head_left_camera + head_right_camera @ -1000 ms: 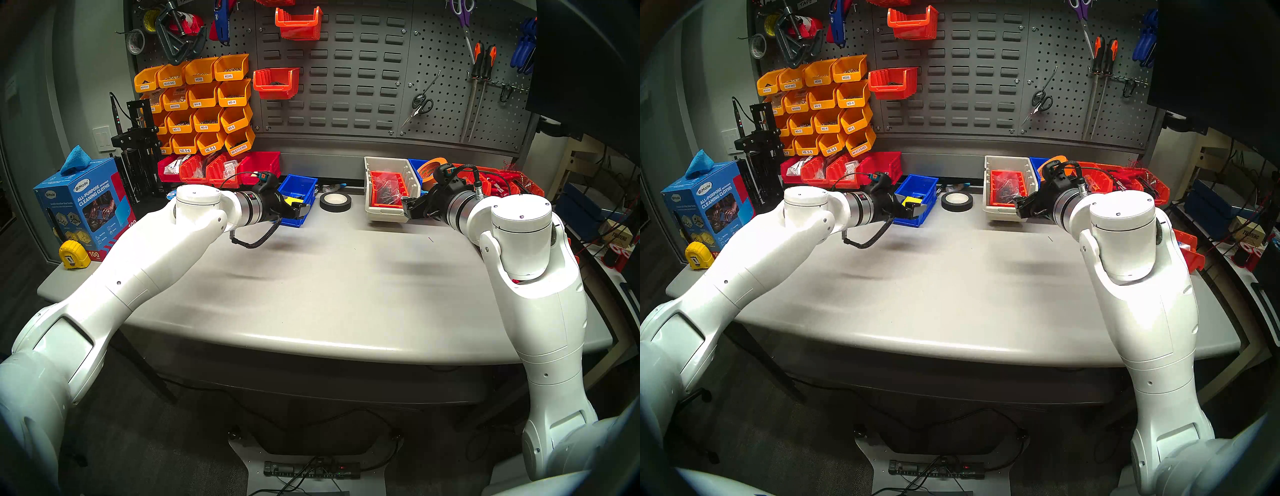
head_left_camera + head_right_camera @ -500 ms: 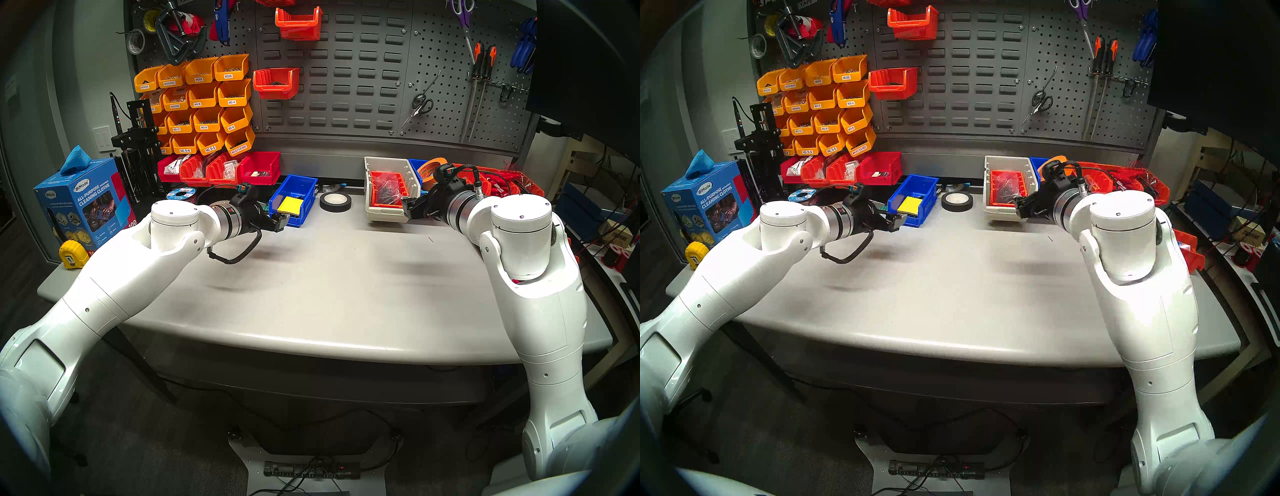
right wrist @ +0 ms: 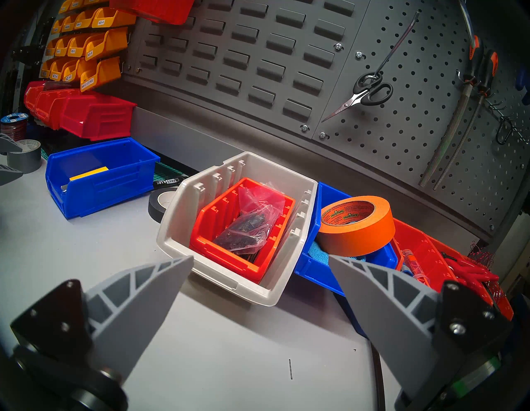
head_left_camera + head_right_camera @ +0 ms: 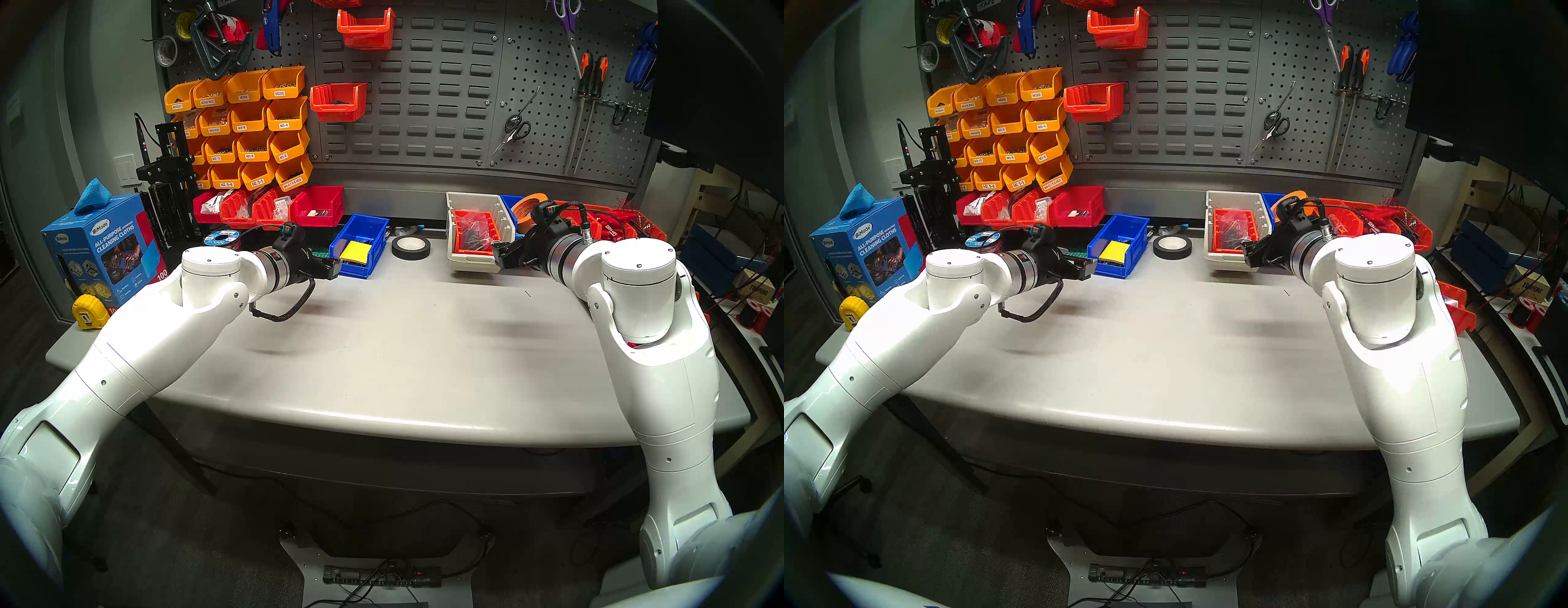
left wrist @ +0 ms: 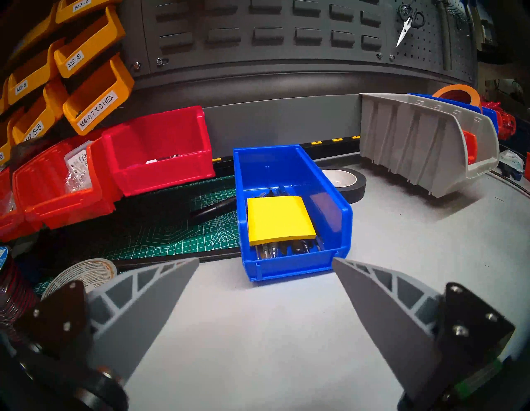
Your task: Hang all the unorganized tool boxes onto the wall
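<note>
From left to right, the left gripper (image 5: 265, 264), spread wide and empty, was aligned with the long axis of the near blue bin (image 5: 289, 212) just ahead on the table (image 4: 382, 348), while the equally wide, empty right gripper (image 3: 261, 262) was faced by the beige bin (image 3: 229, 229).
</note>
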Robot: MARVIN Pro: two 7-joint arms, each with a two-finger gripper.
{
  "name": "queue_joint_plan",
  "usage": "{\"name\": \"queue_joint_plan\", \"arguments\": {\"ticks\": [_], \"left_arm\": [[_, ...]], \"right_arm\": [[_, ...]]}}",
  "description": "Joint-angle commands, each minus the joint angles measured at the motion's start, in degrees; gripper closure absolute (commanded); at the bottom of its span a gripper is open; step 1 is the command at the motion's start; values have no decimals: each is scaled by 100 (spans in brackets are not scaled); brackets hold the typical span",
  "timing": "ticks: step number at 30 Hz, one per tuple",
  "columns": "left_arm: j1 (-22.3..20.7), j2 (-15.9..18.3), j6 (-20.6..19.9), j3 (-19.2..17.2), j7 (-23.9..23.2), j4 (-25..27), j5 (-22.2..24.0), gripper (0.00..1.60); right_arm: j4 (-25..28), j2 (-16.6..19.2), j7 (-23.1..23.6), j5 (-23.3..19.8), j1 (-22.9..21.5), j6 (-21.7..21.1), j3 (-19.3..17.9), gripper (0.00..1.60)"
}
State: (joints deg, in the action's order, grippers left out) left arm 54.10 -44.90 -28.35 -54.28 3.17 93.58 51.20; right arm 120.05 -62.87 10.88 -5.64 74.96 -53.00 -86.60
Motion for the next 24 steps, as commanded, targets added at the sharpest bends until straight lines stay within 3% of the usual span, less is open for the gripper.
{"name": "queue_joint_plan", "arguments": {"ticks": [1, 8, 14, 24], "left_arm": [[-97, -138, 14, -85, 162, 168, 36, 0], [195, 143, -1, -235, 434, 512, 130, 0], [548, 789, 329, -356, -336, 634, 296, 0], [1226, 1396, 436, -1131, -1360, 963, 178, 0]], "right_arm": [[56, -13, 9, -14, -72, 14, -11, 0], [56, -13, 9, -14, -72, 14, -11, 0], [55, -13, 8, -13, -70, 16, -11, 0], [54, -12, 6, -11, -67, 18, -10, 0]]}}
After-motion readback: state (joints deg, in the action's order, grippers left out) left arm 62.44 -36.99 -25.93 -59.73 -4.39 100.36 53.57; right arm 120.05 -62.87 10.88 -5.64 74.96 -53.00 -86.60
